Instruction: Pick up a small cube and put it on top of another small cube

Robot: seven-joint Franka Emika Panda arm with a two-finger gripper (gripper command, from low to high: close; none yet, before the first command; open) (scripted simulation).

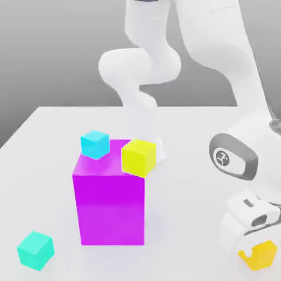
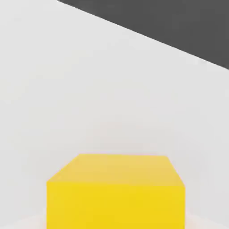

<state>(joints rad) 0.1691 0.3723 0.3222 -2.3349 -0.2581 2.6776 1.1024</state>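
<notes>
Amber small cube (image 1: pixel 259 256), one item, plain-faced and sharp-edged, resting on the white table (image 1: pixel 49 137) at the near corner on the exterior view's right, directly under the gripper (image 1: pixel 251 249); in the hand view it appears as a solid yellow-orange block (image 2: pixel 116 192) close beneath the camera. Handling, by judgement: rigid, light for its bulk, not fragile, smooth flat sides that could slip under a glancing pinch, so the hold belongs square on two opposite vertical faces, near mid-height. Tool state: the hand is low over the cube and part of it overlaps the cube's upper edge in the exterior view, but whether the fingers are spread or clamped on it cannot be told. Surroundings: magenta block (image 1: pixel 110 203), tall, well apart toward the exterior view's left; lemon-yellow cube (image 1: pixel 138 157), sitting tilted at the block's top near corner; cyan cube (image 1: pixel 95 144), also perched on top of the block; second cyan cube (image 1: pixel 35 250), on the table near the front edge at the exterior view's left. Obstruction: nothing lies beside the amber cube; any carry toward the other cubes would likely need height to pass the magenta block.
</notes>
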